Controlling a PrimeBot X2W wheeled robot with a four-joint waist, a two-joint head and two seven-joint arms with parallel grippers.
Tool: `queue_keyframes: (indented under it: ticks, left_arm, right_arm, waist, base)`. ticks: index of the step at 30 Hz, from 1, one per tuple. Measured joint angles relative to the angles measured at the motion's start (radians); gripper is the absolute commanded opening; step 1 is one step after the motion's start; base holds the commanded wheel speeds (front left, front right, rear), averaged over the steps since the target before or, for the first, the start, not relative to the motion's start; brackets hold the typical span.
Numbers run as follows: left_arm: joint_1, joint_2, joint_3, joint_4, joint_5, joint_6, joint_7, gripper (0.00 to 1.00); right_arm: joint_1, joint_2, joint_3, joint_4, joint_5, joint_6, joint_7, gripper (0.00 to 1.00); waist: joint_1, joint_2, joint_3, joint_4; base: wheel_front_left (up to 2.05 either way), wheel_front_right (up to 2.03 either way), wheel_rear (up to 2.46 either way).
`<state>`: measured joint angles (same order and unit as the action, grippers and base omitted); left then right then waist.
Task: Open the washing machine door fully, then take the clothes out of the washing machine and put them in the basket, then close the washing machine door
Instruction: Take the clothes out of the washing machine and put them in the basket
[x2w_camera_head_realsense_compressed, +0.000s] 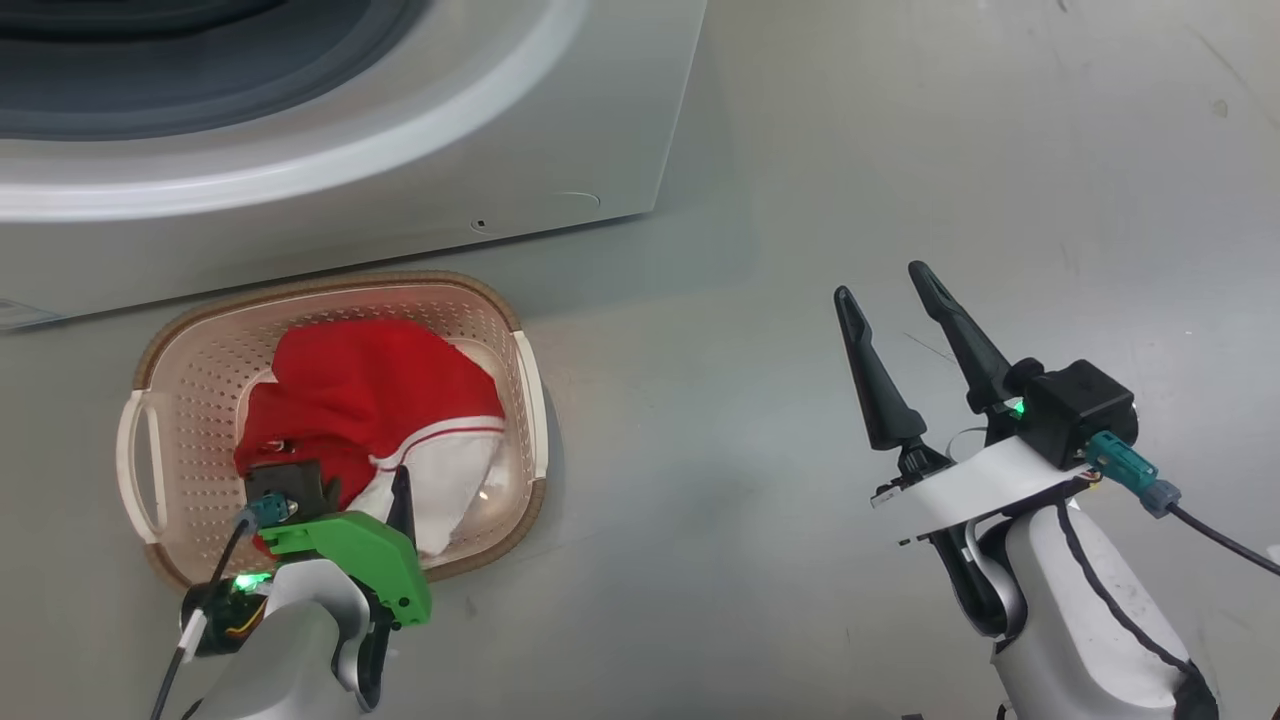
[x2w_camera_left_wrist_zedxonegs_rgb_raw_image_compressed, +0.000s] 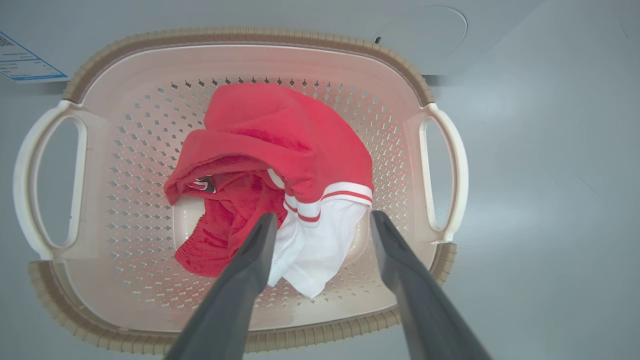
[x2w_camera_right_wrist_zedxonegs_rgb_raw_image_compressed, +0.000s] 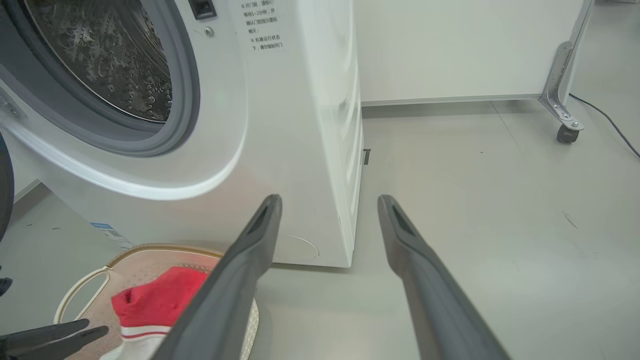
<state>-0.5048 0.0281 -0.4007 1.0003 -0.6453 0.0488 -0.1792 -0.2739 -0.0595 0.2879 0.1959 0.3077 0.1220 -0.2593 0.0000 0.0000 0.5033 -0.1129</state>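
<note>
The left claw (x2w_camera_left_wrist_zedxonegs_rgb_raw_image_compressed: 322, 216) stands wide, its two dark fingers spread over the clothes (x2w_camera_left_wrist_zedxonegs_rgb_raw_image_compressed: 280, 150) and gripping nothing. The red and white clothes lie heaped inside the basket (x2w_camera_left_wrist_zedxonegs_rgb_raw_image_compressed: 240, 36). The basket sits on the floor (x2w_camera_head_realsense_compressed: 760, 450) at the lower left of the head view, just in front of the washing machine (x2w_camera_head_realsense_compressed: 420, 170). The right claw (x2w_camera_head_realsense_compressed: 882, 282) is also wide and empty, over the floor at the right of that view, well apart from the basket. At the upper left of the right wrist view, the steel drum (x2w_camera_right_wrist_zedxonegs_rgb_raw_image_compressed: 100, 55) shows through the machine's open mouth.
</note>
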Motion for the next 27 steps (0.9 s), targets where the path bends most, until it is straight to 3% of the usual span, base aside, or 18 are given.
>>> queue_keyframes:
  ticks: [16, 27]
  left_arm:
    - [-0.002, 0.000, -0.026, -0.088, 0.001, 0.000, -0.070, 1.00]
    - [-0.031, -0.001, 0.017, -0.286, 0.092, 0.026, -0.070, 1.00]
  right_arm:
    - [0.041, 0.000, -0.086, 0.006, -0.008, 0.000, 0.000, 1.00]
    - [0.080, 0.000, -0.112, 0.006, -0.029, 0.000, 0.000, 1.00]
  waist:
    - [0.0000, 0.0000, -0.063, 0.035]
    - [0.0000, 0.0000, -0.115, 0.064]
  base:
    - [0.00, 0.00, 0.00]
    - [0.00, 0.00, 0.00]
